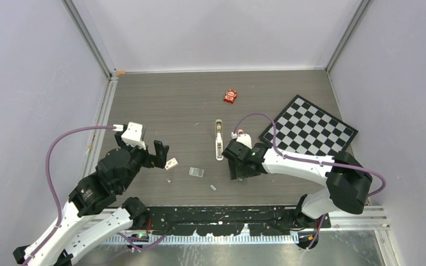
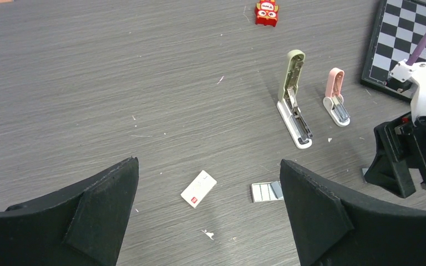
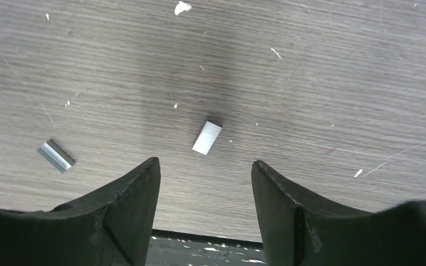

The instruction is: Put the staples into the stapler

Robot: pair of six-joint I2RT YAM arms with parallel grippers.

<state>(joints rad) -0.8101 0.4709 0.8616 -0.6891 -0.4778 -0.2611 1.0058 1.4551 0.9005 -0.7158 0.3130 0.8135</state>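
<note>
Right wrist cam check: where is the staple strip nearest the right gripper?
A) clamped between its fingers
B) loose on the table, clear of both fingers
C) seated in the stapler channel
B: the staple strip lies on the table just beyond the right gripper, whose fingers stand apart and touch nothing.

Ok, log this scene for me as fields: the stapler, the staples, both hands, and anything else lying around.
stapler: lying on the table, hinged open
left hand: open, empty, over the white-and-red box
right hand: open, empty
staple block: loose on the table, apart from the stapler
staple strip: flat on the table under the right hand
other: pink-and-white piece, red packet, checkerboard
</note>
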